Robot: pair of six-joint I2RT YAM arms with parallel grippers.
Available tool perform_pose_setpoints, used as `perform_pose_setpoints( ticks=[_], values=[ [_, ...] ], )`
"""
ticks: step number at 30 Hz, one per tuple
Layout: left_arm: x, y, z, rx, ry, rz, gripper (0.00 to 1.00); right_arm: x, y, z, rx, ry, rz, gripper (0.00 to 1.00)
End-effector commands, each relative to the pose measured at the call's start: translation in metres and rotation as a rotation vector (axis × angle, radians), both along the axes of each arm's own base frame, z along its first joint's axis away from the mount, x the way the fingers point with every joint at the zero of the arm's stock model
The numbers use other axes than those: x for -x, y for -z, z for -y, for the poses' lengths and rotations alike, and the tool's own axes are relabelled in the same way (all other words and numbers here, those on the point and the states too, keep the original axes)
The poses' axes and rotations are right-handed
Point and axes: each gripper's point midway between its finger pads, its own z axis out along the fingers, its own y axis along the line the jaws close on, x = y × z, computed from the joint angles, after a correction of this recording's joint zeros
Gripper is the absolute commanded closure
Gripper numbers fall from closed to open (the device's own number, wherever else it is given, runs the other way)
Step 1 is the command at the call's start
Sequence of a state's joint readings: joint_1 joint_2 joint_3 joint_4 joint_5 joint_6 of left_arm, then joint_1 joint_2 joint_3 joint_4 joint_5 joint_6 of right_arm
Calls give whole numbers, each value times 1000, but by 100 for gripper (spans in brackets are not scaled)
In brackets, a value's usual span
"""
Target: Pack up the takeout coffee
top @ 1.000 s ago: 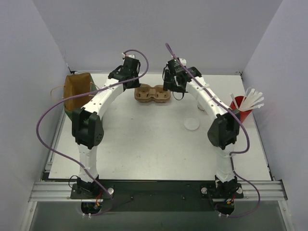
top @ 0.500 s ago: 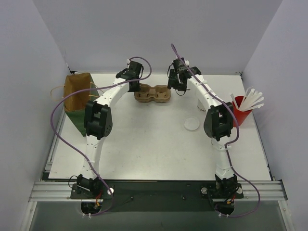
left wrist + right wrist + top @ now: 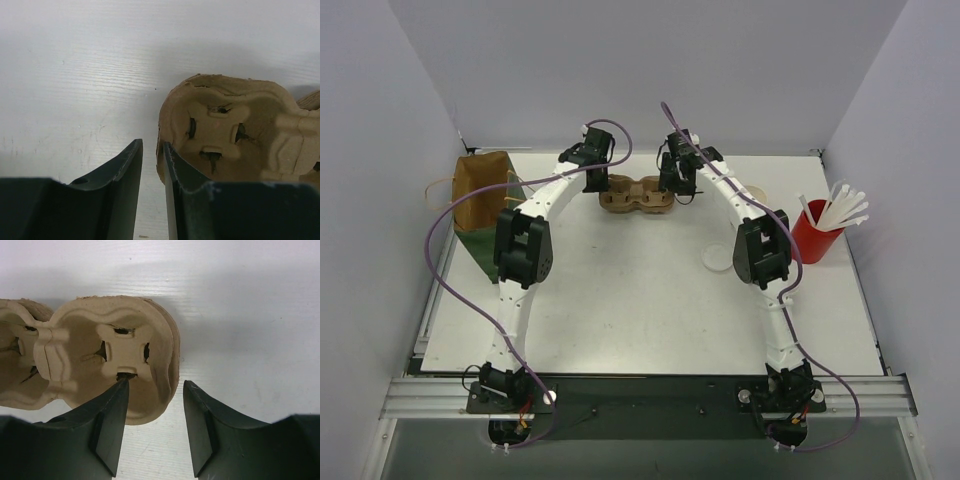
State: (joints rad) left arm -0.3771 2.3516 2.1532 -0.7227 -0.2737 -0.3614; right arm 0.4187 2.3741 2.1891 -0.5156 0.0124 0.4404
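while its jaws gape, the right gripper (image 3: 155, 390) straddles the carrier (image 3: 95, 345) rim.

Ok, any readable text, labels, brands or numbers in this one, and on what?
No text can be read in any view.
Pulp cup carrier: plain, no print in either wrist view.
Red cup holding straws: no print visible from above.
White lid: looks blank; too small to be sure.
Brown bag: no print visible on the side that shows.
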Motion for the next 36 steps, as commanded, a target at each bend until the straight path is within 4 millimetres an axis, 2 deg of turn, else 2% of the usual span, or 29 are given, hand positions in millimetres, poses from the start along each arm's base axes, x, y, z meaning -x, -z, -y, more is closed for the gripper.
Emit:
perform_pose_setpoints(
  ticks=[1, 9, 24, 31, 36],
  values=[
    [-14, -14, 6, 56, 10, 48, 66, -13, -19, -2, -8, 3, 65, 58],
    [-16, -21, 9, 77, 17, 63, 66, -17, -15, -7, -17, 1, 69, 67],
    [-18, -34, 13, 108, 33, 86, 65, -18, 0, -8, -8, 1, 49, 67],
    [-20, -34, 16, 129, 41, 85, 65, -18, 9, -8, -8, 4, 31, 67],
    [-21, -29, 15, 126, 39, 79, 65, -18, 8, -7, -4, 5, 36, 68]
  ],
)
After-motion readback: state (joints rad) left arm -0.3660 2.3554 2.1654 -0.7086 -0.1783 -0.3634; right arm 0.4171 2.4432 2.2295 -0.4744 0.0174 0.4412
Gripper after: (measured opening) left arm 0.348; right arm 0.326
